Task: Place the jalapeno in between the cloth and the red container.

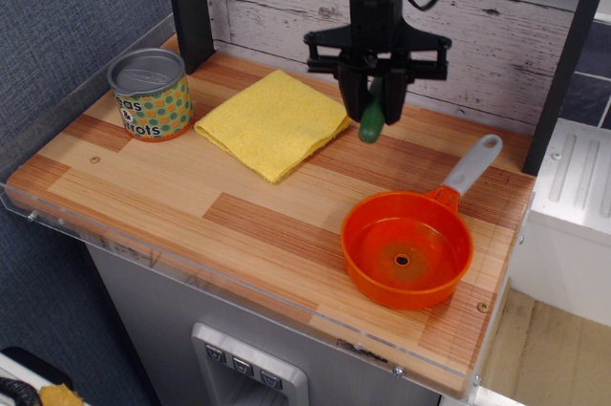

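My gripper is shut on the dark green jalapeno, which hangs point down between the black fingers, above the wooden tabletop. It is just right of the folded yellow cloth and up-left of the orange-red pan with its grey handle. The jalapeno's upper part is hidden by the fingers. I cannot tell whether its tip touches the wood.
A polka-dotted tin can stands at the far left of the table. A white plank wall runs along the back, with a black post at the left. The table's front edge has a clear plastic lip.
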### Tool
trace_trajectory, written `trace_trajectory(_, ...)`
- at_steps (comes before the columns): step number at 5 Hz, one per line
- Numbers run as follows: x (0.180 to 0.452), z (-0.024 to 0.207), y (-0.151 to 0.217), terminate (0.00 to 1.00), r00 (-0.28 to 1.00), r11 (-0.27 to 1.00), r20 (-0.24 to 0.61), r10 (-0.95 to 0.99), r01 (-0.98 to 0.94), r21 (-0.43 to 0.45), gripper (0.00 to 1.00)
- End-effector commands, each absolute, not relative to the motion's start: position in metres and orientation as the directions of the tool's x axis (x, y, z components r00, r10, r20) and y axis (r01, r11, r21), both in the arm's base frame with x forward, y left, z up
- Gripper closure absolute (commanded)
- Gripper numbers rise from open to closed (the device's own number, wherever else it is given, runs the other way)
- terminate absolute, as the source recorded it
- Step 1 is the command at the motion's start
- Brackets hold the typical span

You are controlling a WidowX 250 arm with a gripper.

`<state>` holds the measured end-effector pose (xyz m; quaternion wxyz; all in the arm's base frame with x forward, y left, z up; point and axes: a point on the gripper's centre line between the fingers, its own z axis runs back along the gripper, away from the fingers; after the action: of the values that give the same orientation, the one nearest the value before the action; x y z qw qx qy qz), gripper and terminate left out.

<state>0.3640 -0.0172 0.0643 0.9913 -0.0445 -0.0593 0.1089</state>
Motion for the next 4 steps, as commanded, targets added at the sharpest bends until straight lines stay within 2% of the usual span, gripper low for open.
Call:
trace_trajectory(1,0.365,0.067,-0.035,0.00,0.978,0.989,0.178,0.108,-0.089,-0.115,1.00)
trace_trajectory(2,0.371,0.055,-0.040,0.00,0.978,0.995,0.200,0.066,-0.049,-0.092,1.00)
trace_trajectory(3,0.377,0.044,-0.043,0.00,0.982,0.998,0.181,0.049,-0.043,-0.036,1.00)
trace_trajectory(4,0.377,0.037,-0.036,0.00,0.983,0.997,0.168,0.072,-0.067,-0.038,1.00)
